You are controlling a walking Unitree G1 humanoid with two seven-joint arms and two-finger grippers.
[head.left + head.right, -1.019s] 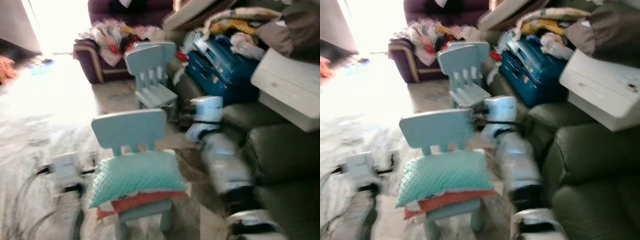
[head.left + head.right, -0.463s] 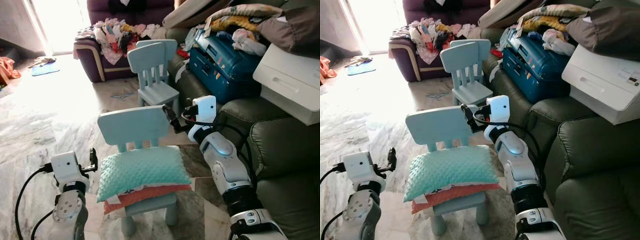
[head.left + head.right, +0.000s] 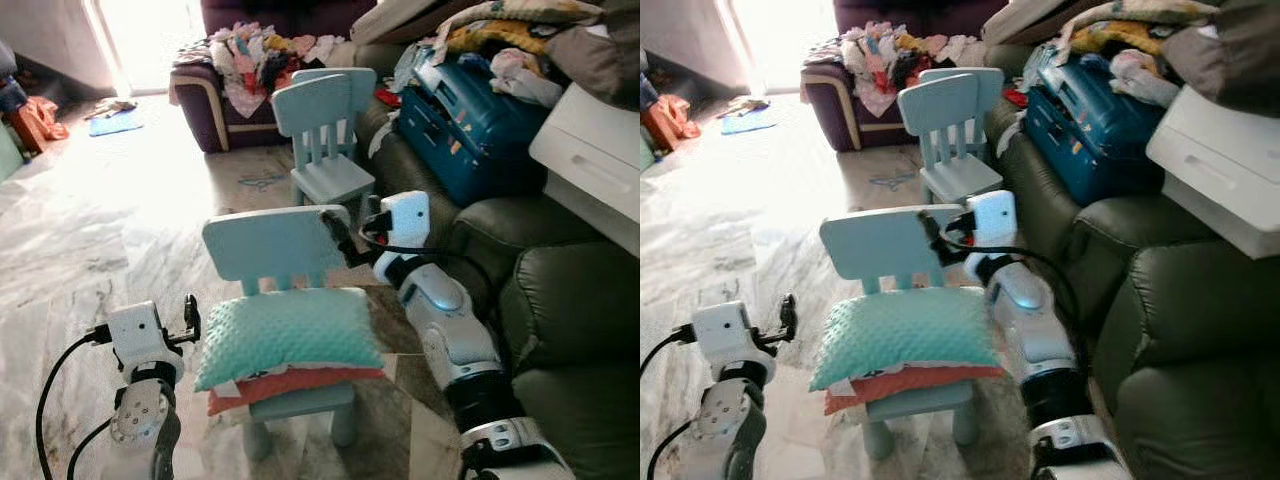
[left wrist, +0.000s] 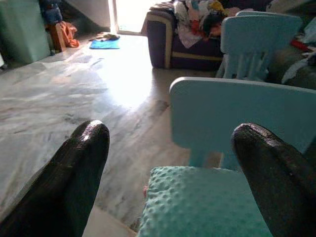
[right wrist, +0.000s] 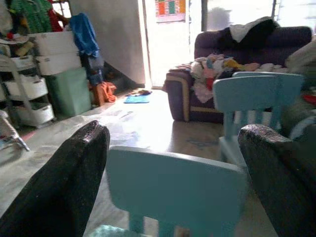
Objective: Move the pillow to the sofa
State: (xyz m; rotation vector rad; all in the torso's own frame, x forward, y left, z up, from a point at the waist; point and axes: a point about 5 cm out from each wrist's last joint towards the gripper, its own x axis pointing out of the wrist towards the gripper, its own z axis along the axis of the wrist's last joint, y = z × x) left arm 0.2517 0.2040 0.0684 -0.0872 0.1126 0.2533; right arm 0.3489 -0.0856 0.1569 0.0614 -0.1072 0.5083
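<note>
- The teal pillow (image 3: 288, 335) is lying on the small blue chair (image 3: 275, 248), atop an orange cushion (image 3: 290, 385).
- The left gripper (image 3: 190, 318) is hovering beside the chair, fingers apart.
- The right gripper (image 3: 338, 232) is reaching the chair's backrest, fingers apart.

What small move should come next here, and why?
Probably bring both open grippers inward onto the teal pillow: it lies untouched on the near chair, the left gripper beside its end, the right gripper up at the backrest.
</note>
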